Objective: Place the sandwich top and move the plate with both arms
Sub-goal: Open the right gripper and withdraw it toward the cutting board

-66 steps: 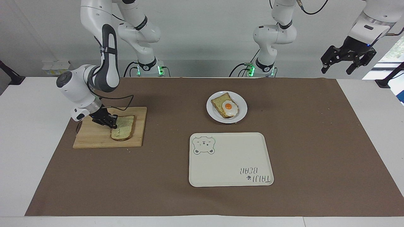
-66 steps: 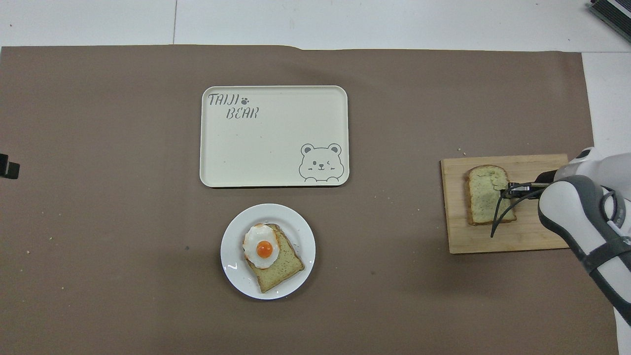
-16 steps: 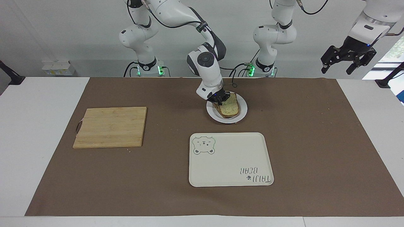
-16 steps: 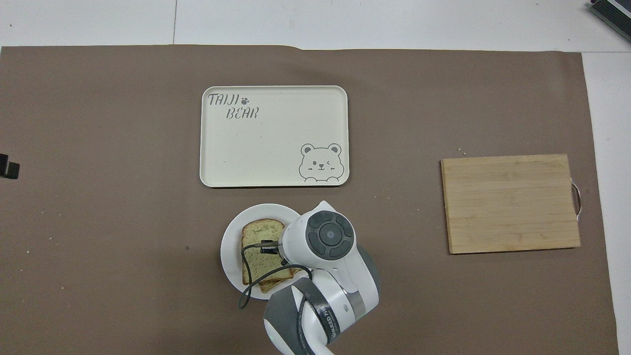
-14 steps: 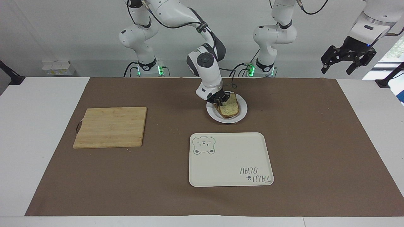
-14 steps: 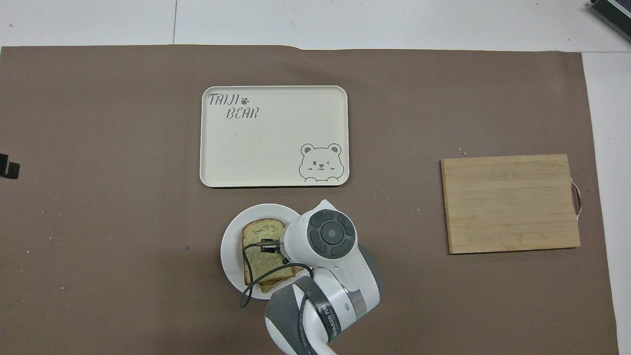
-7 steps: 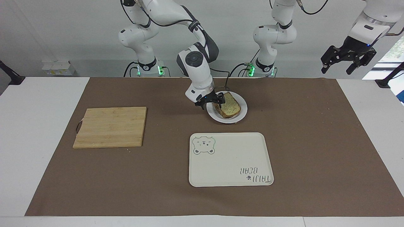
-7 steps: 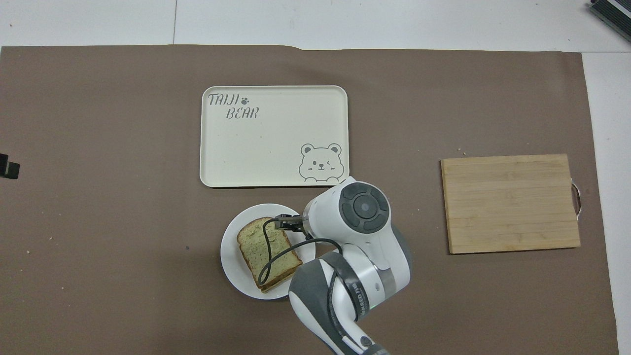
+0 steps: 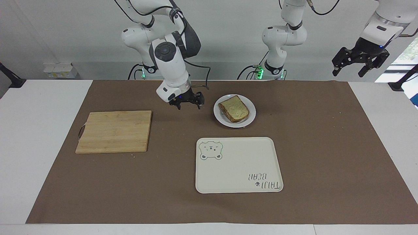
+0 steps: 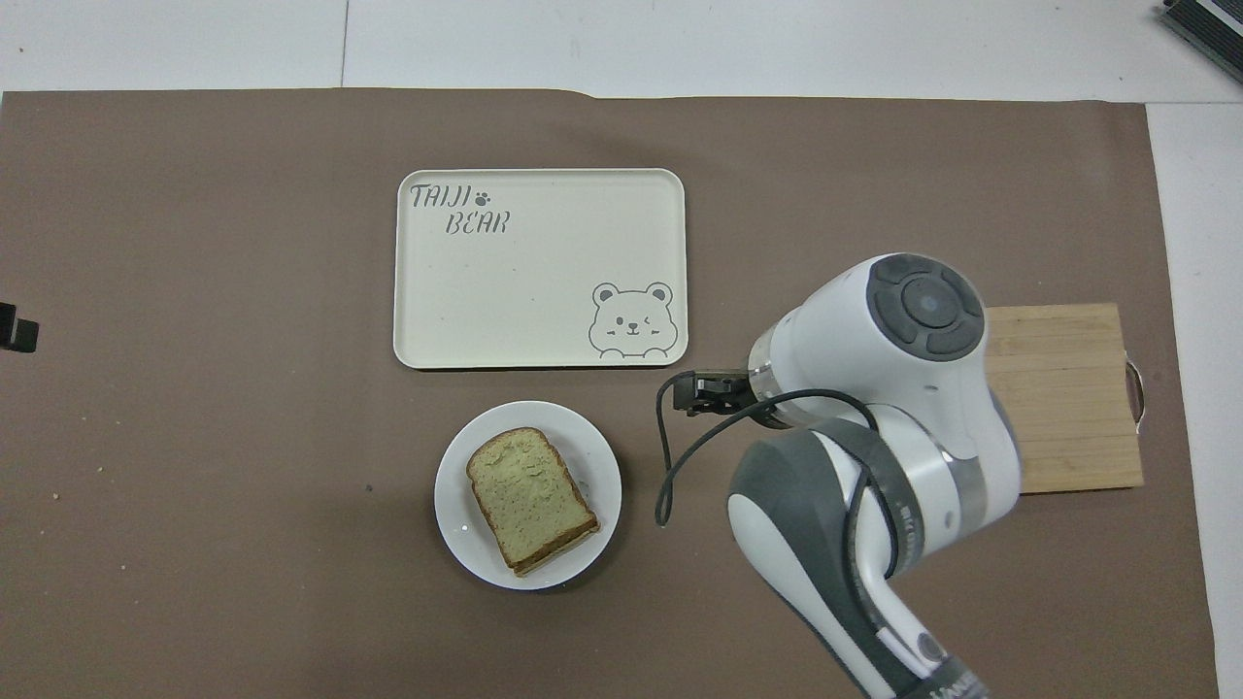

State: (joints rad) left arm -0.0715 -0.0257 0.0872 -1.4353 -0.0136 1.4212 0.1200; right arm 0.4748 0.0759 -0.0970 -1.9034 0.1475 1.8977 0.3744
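The sandwich top (image 9: pixel 233 108) lies flat on the stacked sandwich on the small white plate (image 9: pixel 250 118); the egg is hidden under it. It shows the same way in the overhead view (image 10: pixel 529 497), on the plate (image 10: pixel 456 524). My right gripper (image 9: pixel 189 106) is open and empty, high above the brown mat between the plate and the cutting board; it also shows in the overhead view (image 10: pixel 701 391). My left gripper (image 9: pixel 347 74) is open and empty, and it waits high up at the left arm's end of the table.
A cream tray with a bear drawing (image 9: pixel 238 166) lies farther from the robots than the plate. A wooden cutting board (image 9: pixel 114 130) lies toward the right arm's end, partly covered by the right arm in the overhead view (image 10: pixel 1078 388). A brown mat covers the table.
My right gripper carried the bread slice from the cutting board onto the egg slice, let go of it, and drew away toward the cutting board. The left arm has not moved.
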